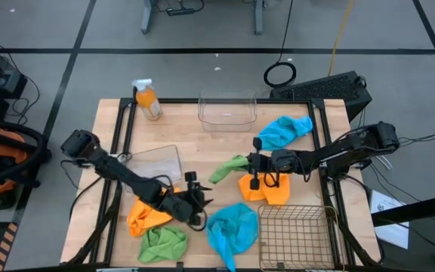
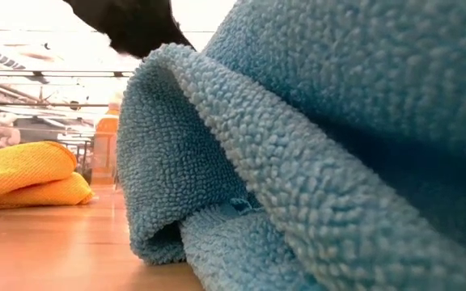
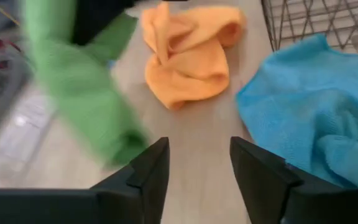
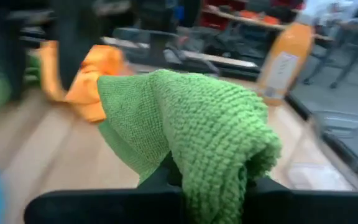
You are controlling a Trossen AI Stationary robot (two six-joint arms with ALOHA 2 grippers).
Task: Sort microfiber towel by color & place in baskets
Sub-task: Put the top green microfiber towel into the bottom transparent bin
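- No cloth is in any container yet, so sorting has barely begun: the clear plastic tub (image 1: 227,111) at the tabletop's far edge, the second clear tub (image 1: 154,162) near the left edge and the square bronze wire-mesh basket (image 1: 296,235) at the near right corner appear empty.
- Right gripper (image 1: 254,162), above the table's middle, is clenched on a green microfiber cloth (image 4: 197,134), which hangs clear of the wood.
- Left gripper (image 3: 199,171) stands released, holding nothing, near the table's middle.
- Still loose: orange cloth (image 1: 146,217) and green cloth (image 1: 162,244) at near left, blue cloth (image 1: 232,229) beside the mesh basket, orange cloth (image 1: 268,189) mid-right, blue cloth (image 1: 283,131) far right.
- Orange spray bottle (image 1: 148,99): label unreadable; no other writing legible.
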